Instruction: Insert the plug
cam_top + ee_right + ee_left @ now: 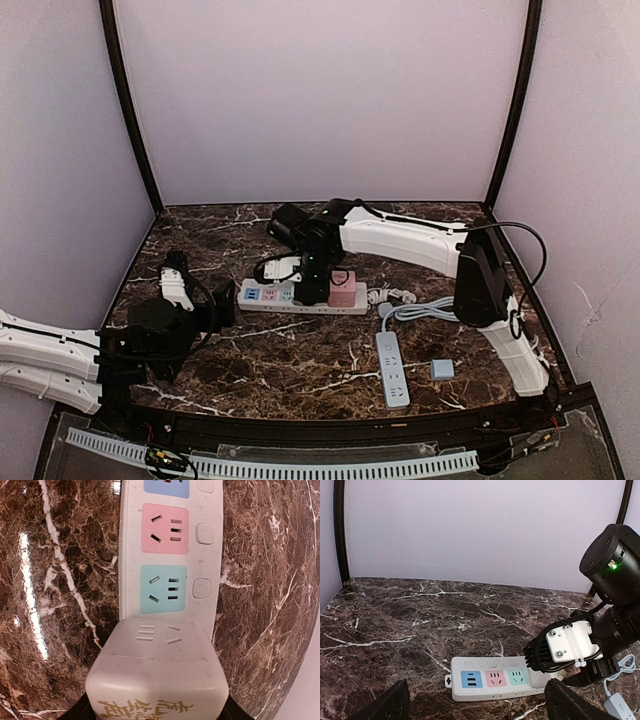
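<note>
The left gripper (477,707) hangs spread and empty at 9 o'clock of the white plastic power strip (485,692), while the nearer right gripper (157,712) apparently pinches the white cube-shaped plug (157,670), with the teal socket (162,589) at 9 o'clock along the strip's long axis.

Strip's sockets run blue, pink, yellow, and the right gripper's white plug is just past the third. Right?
No. The third socket is teal, not yellow; the right wrist view shows it. The white plug in the right gripper is just past it.

Power strip (495,679) on marble table (395,615), right arm (612,565) over it
</note>
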You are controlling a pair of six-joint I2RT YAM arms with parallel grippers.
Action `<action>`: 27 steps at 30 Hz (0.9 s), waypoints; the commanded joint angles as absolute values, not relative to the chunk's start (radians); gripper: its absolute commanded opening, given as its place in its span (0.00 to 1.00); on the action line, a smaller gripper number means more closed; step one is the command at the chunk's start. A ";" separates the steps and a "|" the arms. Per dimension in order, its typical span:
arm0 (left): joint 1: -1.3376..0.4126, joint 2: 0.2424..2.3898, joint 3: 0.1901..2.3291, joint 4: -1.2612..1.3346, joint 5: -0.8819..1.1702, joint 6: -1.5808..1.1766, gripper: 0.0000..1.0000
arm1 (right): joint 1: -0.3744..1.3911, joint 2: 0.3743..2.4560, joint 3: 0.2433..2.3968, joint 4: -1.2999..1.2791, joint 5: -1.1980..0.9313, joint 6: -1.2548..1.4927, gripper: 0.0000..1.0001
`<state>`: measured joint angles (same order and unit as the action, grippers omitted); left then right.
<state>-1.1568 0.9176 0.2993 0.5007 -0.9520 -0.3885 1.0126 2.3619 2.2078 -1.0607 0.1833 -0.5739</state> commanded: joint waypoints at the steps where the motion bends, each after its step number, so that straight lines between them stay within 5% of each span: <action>1: -1.160 0.914 0.284 0.517 -0.966 -0.378 0.93 | 1.002 2.366 2.197 -1.164 0.135 -0.575 0.00; 27: -1.160 0.926 0.275 0.540 -0.973 -0.370 0.93 | 1.026 2.233 1.973 -1.244 -0.136 -0.499 0.00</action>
